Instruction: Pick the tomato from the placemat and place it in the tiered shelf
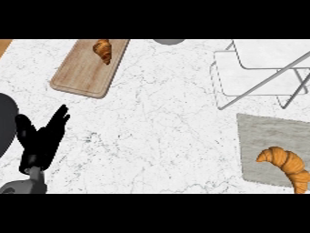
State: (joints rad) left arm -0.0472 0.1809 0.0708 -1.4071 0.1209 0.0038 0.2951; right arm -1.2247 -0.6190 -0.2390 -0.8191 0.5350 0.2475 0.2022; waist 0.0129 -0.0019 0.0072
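Croissant (pixel 288 166) lies on the grey placemat (pixel 271 132) at near right, its tip hanging past the mat's front edge; no tomato shows there. Left robot hand (pixel 44 136) hovers over the marble table (pixel 164 132) at near left, fingers straight and spread, holding nothing. Farther right stands the white tiered shelf (pixel 264 73). Far left, a wooden board (pixel 90 68) carries what looks like a second croissant (pixel 103 50).

The white grey-veined marble counter (pixel 164 132) is looking smooth, the pale wooden cutting board (pixel 87 68) showing matt grain. The grey rectangular placemat (pixel 278 136) is appearing woven and matt, the white tiered shelf (pixel 268 73) looking like smooth painted metal
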